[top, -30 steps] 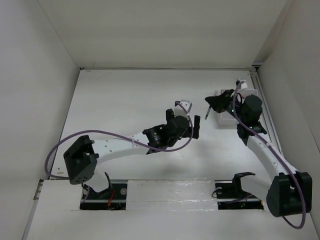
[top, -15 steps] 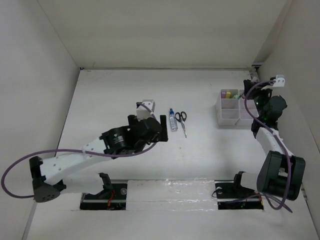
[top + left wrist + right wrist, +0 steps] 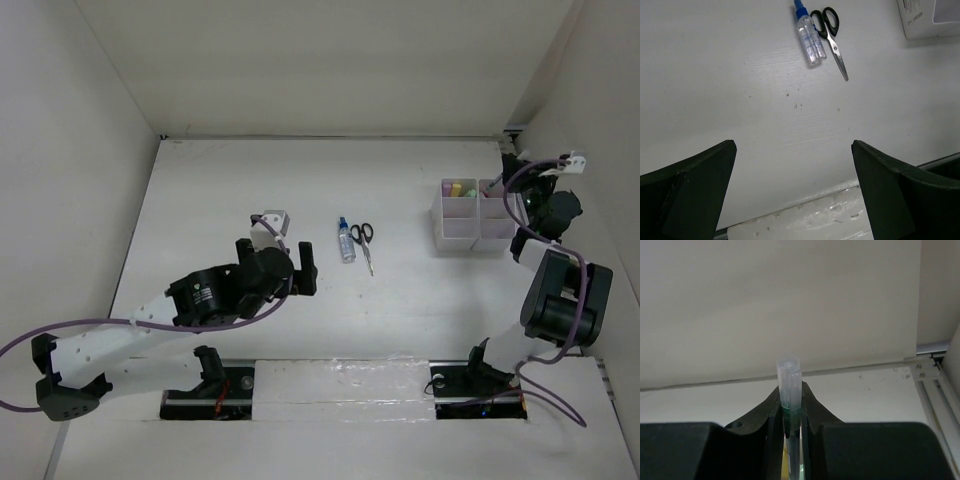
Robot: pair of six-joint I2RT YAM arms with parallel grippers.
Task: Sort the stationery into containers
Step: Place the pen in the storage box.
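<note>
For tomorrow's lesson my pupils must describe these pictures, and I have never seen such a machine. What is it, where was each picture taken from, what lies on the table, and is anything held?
These are two robot arms bolted side by side, each ending in a two-finger gripper. The wide picture looks down from above and behind them; the other two come from cameras on the wrists. On the white table lie a blue-capped bottle and black-handled scissors, side by side. At the right stands a white organizer with pastel sticks inside. The left gripper is open and empty. The right gripper is shut on a thin pen with a clear cap.
</note>
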